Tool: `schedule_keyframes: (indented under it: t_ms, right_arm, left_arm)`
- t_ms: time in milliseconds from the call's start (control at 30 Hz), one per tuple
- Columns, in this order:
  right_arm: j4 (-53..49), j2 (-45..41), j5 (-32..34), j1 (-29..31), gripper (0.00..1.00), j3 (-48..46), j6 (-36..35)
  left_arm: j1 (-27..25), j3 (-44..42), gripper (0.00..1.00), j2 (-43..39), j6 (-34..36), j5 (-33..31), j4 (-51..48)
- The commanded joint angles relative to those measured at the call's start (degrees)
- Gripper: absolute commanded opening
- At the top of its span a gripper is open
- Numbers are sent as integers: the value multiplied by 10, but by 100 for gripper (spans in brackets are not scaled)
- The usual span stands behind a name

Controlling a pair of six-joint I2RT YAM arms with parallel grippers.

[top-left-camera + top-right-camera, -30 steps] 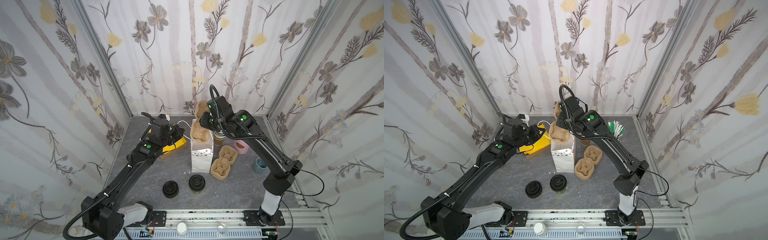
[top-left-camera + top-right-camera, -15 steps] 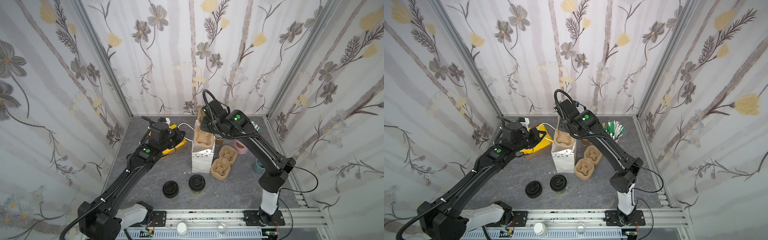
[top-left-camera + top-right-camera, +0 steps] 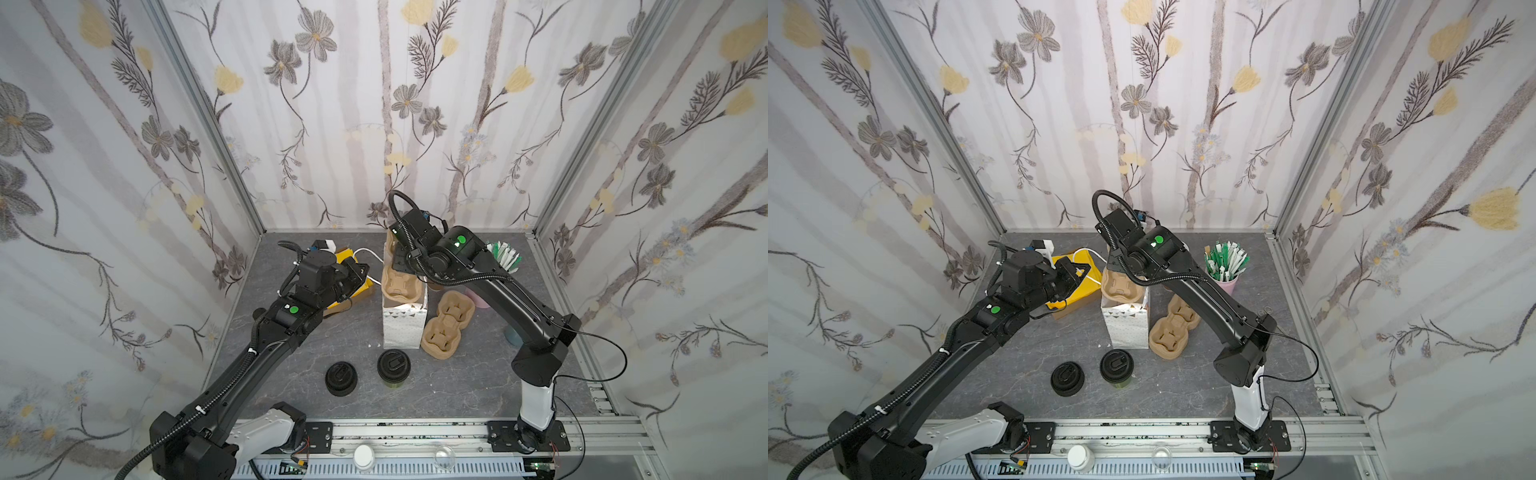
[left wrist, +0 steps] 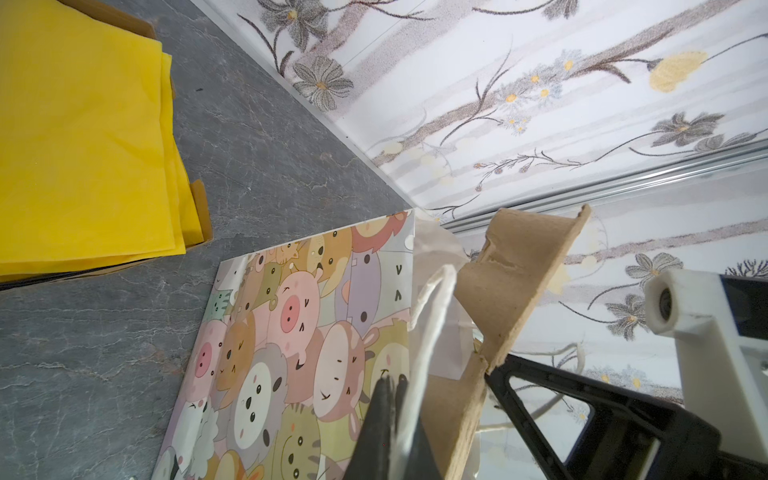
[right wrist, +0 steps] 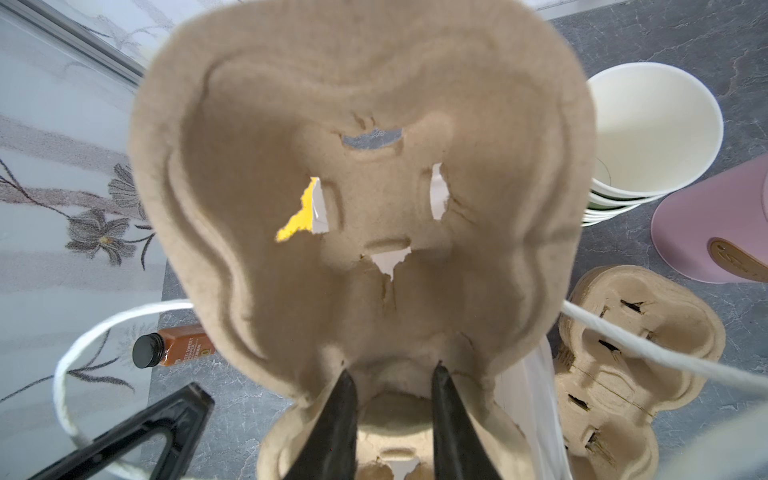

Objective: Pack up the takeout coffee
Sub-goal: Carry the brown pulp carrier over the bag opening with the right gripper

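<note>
Robot lab test cell. Floral-papered panels (image 3: pixel 374 104) are boxing in a grey tabletop (image 3: pixel 457 390); aluminium posts (image 3: pixel 210 124) are framing the corners; left arm (image 3: pixel 266 361) and right arm (image 3: pixel 519 303) are standing bolted to a slotted rail (image 3: pixel 415 432) along the lower edge, wiring exposed.

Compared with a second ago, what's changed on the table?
The right tool, gripping the brown moulded-pulp cup carrier, swung leftward, easing it slightly lower into the white paper bag. The left tool hardly moved. The olive-brown black-lidded paper cup and black lid stack stayed put.
</note>
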Motion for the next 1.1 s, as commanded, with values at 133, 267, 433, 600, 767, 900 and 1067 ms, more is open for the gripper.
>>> schedule_keyframes:
  t_ms: [133,267,433,600,767,900,1067]
  right_arm:
    - [15,-3,34,3,22,5,27]
    - [29,-5,52,3,23,5,25]
    - [18,2,59,3,23,5,20]
    - [5,7,51,3,23,4,11]
    - [-3,13,33,4,24,5,10]
    - [-10,17,24,5,24,5,10]
    - [-29,19,14,7,24,5,12]
  left_arm:
    - [-1,-10,0,-3,-26,-19,44]
    - [-1,-14,0,-1,-27,-14,50]
    - [-1,-14,0,1,-27,-9,56]
    - [-1,-17,0,2,-27,-6,59]
    - [-1,-17,0,4,-27,-4,64]
    - [-1,-18,0,3,-28,-4,66]
    - [-2,-22,0,1,-28,-5,69]
